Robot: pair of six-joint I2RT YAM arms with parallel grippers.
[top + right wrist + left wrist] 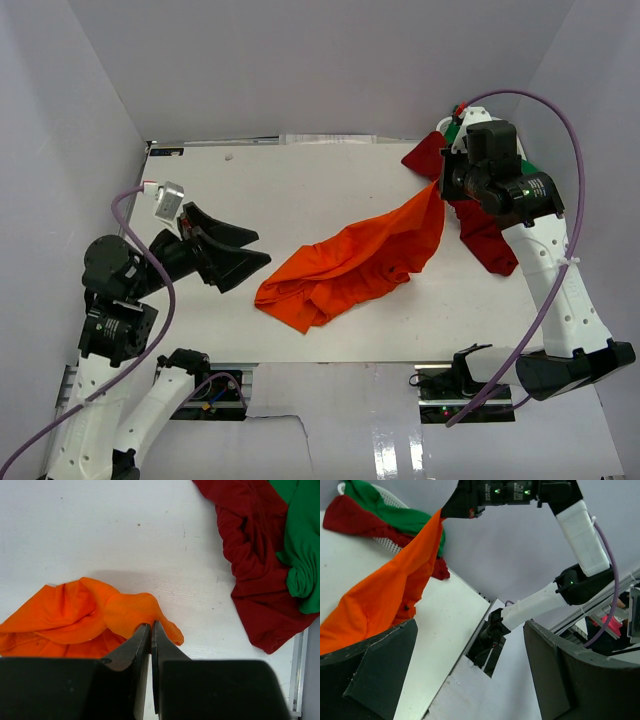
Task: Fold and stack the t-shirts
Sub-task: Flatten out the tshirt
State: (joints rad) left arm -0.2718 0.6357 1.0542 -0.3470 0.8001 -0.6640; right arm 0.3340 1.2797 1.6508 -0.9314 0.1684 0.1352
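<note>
Spreading matters now: the right gripper (440, 186), shut tight on one edge of the orange t-shirt (350, 265) that trails down to the middle of the table (300, 170), should pull it taut while the left gripper (263, 246), wide open and empty, takes another corner.

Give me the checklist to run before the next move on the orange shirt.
1. Right gripper shut on orange shirt: ok.
2. Left gripper open, holding nothing: ok.
3. Orange shirt lying flat: not ok, it is bunched at its near end.
4. Orange shirt apart from dark red shirt and green shirt on the table: ok.
5. Gripped part is a hem or a sleeve: cannot tell.
</note>
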